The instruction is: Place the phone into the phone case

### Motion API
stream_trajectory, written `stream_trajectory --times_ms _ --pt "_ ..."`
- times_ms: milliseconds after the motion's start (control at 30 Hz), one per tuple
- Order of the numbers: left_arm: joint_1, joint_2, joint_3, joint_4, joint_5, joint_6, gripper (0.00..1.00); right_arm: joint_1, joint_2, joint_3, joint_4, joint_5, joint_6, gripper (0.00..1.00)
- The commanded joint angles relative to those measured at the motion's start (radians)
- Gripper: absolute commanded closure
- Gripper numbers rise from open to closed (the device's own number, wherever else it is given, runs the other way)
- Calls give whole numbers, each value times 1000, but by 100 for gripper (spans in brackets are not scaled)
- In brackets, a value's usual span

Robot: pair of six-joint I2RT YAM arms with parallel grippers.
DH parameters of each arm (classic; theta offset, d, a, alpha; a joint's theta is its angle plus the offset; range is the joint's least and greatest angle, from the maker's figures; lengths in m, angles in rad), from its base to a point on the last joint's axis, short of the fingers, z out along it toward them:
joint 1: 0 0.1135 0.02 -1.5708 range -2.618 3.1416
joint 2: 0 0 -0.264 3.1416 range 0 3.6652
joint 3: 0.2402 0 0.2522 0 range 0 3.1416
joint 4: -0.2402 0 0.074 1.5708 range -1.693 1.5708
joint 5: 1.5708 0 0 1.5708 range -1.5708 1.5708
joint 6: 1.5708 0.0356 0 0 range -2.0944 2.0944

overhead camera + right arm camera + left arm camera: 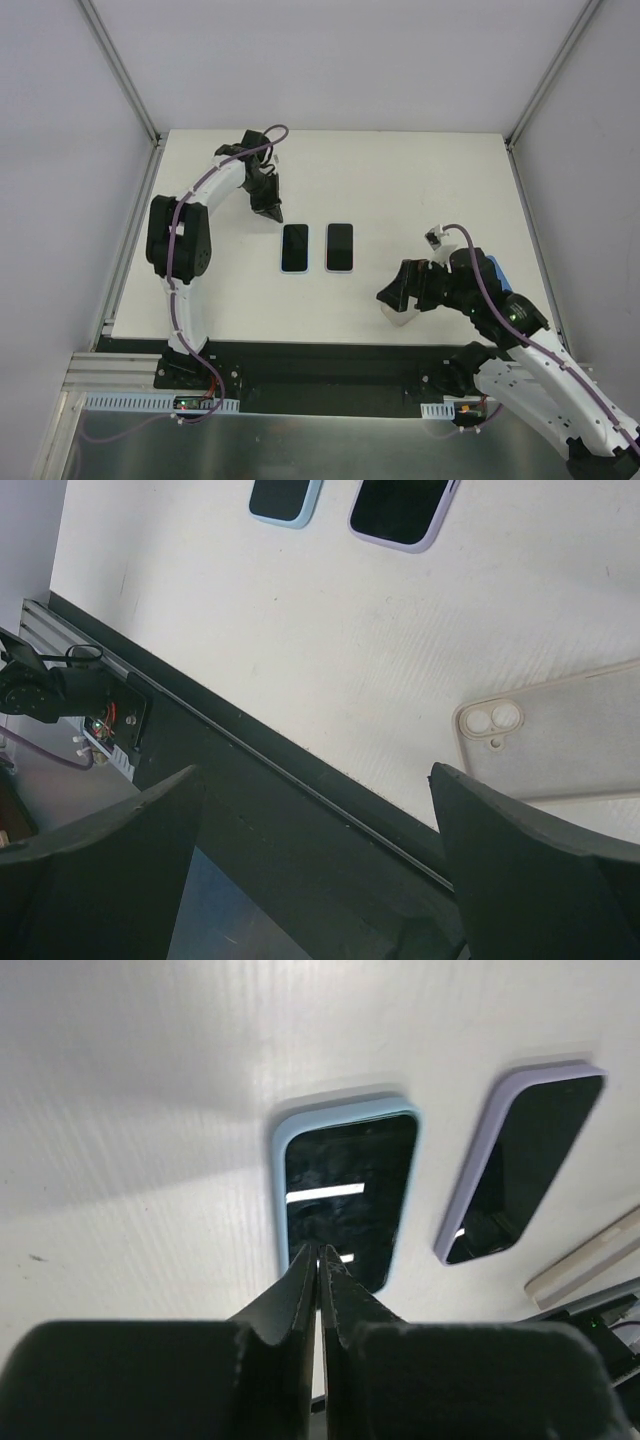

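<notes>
Though phones look seated in blue case and lilac case, beige case at four o'clock waits; left end effector pinched empty, right end effector spread empty.

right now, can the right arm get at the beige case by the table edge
Probably yes: the right gripper is open and hangs close to the beige case, which lies flat on the table with nothing between them.

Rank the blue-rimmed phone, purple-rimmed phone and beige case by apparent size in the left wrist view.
Largest: blue-rimmed phone, also the nearest.
Next: purple-rimmed phone.
Smallest: beige case, only a strip in frame, so its true size is unsure.
</notes>
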Motion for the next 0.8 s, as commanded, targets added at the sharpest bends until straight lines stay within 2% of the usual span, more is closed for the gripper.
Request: stream_trajectory --times_ms 0,433,767 --pt "-15 -19 77 23 86 6 100 -4 22 59 25 8 -15 3" --pt "-87 132 151 98 137 18 100 -8 50 79 16 6 -31 3" --pt "-109 195 154 133 50 24 100 -16 56 74 27 5 -34 3"
